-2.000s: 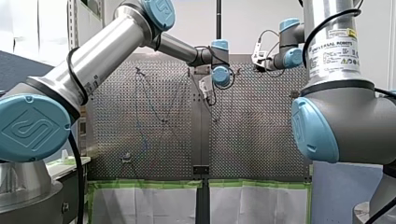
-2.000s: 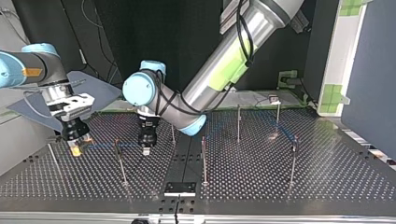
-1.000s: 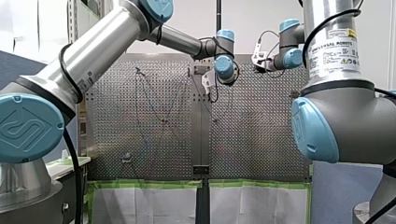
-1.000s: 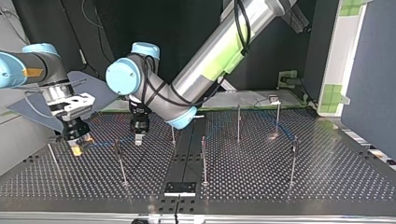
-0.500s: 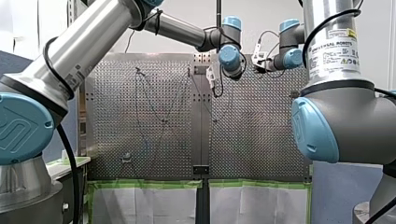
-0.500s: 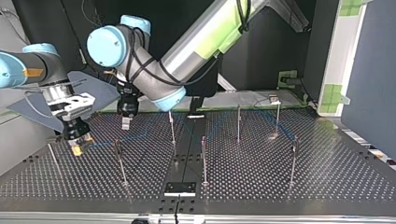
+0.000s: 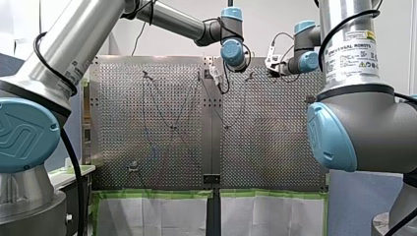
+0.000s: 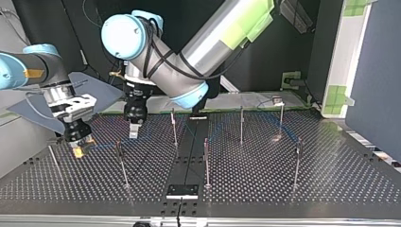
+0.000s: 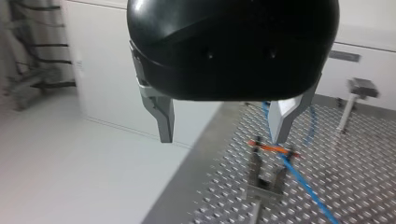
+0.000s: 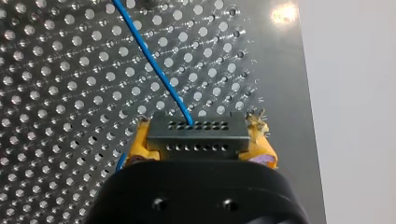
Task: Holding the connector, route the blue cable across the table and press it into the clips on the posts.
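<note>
Right tool (image 10: 200, 140) is clamped on the connector (image 10: 196, 125), yellow pads either side. The blue cable (image 10: 154, 65) runs off it over the worktop (image 10: 56, 93). Left tool (image 9: 223, 135) hangs wide, empty, above a clip (image 9: 266, 179). Cable looks thin, light, floppy, prob. springy. I'd pinch it close by a clip, not mid-span.

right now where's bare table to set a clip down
In the top view, the table is bare past the rightmost post, and along the near edge between that post and the black plate. Crowded at left: my left end effector, my right end effector with the connector, blue cable.
</note>
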Motion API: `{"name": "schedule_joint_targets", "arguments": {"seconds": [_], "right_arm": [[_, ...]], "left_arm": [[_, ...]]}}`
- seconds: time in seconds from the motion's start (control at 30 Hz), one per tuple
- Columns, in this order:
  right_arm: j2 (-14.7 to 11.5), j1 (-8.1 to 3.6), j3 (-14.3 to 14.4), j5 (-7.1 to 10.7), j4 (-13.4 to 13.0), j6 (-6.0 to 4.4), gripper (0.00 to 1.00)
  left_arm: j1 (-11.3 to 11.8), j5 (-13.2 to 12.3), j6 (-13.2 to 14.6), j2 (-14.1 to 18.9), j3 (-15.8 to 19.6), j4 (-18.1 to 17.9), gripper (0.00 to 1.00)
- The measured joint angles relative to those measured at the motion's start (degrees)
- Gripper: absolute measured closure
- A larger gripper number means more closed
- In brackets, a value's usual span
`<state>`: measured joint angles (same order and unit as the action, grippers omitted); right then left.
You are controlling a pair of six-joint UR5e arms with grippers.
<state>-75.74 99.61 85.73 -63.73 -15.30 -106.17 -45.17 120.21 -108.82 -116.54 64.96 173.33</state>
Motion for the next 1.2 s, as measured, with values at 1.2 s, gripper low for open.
{"name": "schedule_joint_targets", "arguments": {"seconds": [1.2], "right_arm": [[0.02, 0.43, 0.28, -0.35, 0.43, 0.86, 1.0]], "left_arm": [[0.22, 6.57, -4.65, 5.85, 18.21, -18.2, 0.0]]}}
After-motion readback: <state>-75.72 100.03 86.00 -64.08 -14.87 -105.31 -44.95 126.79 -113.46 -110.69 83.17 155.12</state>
